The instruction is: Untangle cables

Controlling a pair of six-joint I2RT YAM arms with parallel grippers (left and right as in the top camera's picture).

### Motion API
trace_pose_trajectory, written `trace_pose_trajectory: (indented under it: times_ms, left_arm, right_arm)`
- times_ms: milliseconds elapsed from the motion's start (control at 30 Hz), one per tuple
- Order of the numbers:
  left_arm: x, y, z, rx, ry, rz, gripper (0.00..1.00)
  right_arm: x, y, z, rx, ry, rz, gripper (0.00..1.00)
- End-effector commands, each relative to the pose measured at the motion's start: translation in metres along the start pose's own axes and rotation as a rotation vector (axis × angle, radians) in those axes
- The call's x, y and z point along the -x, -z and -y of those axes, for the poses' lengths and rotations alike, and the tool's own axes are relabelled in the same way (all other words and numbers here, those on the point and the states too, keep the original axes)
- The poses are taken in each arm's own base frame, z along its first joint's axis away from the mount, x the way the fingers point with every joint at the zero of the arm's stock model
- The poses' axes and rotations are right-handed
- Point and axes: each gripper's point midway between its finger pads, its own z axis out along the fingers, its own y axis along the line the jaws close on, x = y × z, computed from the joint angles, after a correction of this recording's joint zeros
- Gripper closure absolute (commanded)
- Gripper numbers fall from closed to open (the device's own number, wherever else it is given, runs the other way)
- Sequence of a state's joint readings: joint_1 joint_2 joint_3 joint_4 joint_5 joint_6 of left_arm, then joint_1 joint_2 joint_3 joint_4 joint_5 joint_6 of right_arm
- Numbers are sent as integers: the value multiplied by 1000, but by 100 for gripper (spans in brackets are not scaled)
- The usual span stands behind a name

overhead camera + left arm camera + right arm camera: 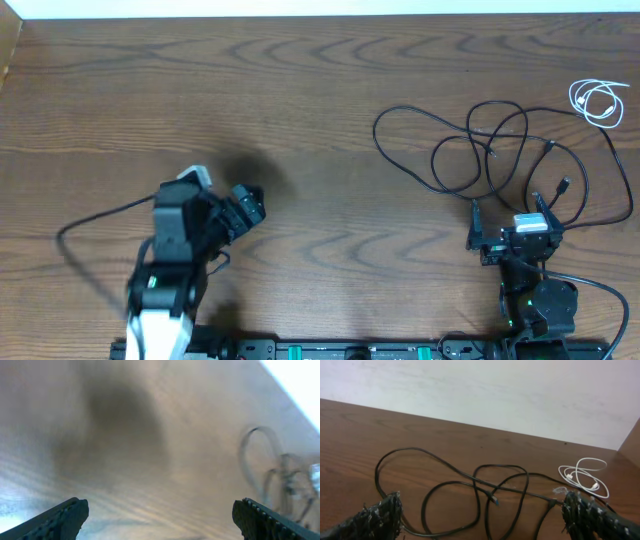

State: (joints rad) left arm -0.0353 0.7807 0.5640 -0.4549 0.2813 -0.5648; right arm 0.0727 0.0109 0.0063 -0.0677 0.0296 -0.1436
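A long black cable (497,104) lies in loose overlapping loops on the right half of the wooden table. A small coiled white cable (598,102) rests apart from it near the far right edge. My right gripper (510,218) stands open at the near side of the black loops, holding nothing. In the right wrist view its fingers straddle the black cable (479,480), with the gripper (482,512) open and the white cable (585,477) beyond to the right. My left gripper (250,205) is open over bare wood far to the left; its wrist view (161,520) is blurred, black loops (280,475) faint at right.
A thicker black wire (90,215) runs from the left arm across the near left of the table. Another wire (600,290) curves from the right arm's base. A pale wall (495,390) borders the table's far edge.
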Motion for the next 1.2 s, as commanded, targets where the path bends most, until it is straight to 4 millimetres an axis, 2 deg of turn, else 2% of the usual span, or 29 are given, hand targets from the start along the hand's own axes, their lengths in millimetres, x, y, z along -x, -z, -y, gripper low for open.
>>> trace_pose_trajectory:
  times_ms: [0, 167, 267, 400, 600, 800, 900, 967, 1067, 1167]
  left_arm:
    - [19, 36, 16, -76, -39, 165, 2]
    - [26, 85, 35, -198, -88, 334, 2]
    - [19, 100, 35, -225, -97, 370, 2]
    - [3, 103, 24, -225, -97, 371, 2]
    - [-4, 112, 17, -252, -107, 438, 2]
    - [-10, 97, 9, -233, -100, 412, 2]
    - [7, 100, 13, -250, -106, 501, 2]
    - [23, 106, 25, -305, -132, 589, 2]
    - [49, 130, 52, -426, -221, 789, 2]
    - [62, 151, 67, -523, -259, 933, 2]
  right_arm:
    - [0, 0, -3, 15, 15, 3, 1]
    - [0, 0, -3, 15, 15, 3, 1]
    - [0, 0, -3, 15, 15, 3, 1]
    - [0, 0, -3, 15, 15, 3, 1]
    - [0, 0, -3, 15, 15, 3, 1]
    - [0, 0, -3, 15, 15, 3, 1]
    - [0, 0, -3, 15, 15, 3, 1]
    - [0, 0, -3, 15, 15, 3, 1]
    - [0, 0, -3, 15, 15, 3, 1]
    - [0, 0, -3, 15, 15, 3, 1]
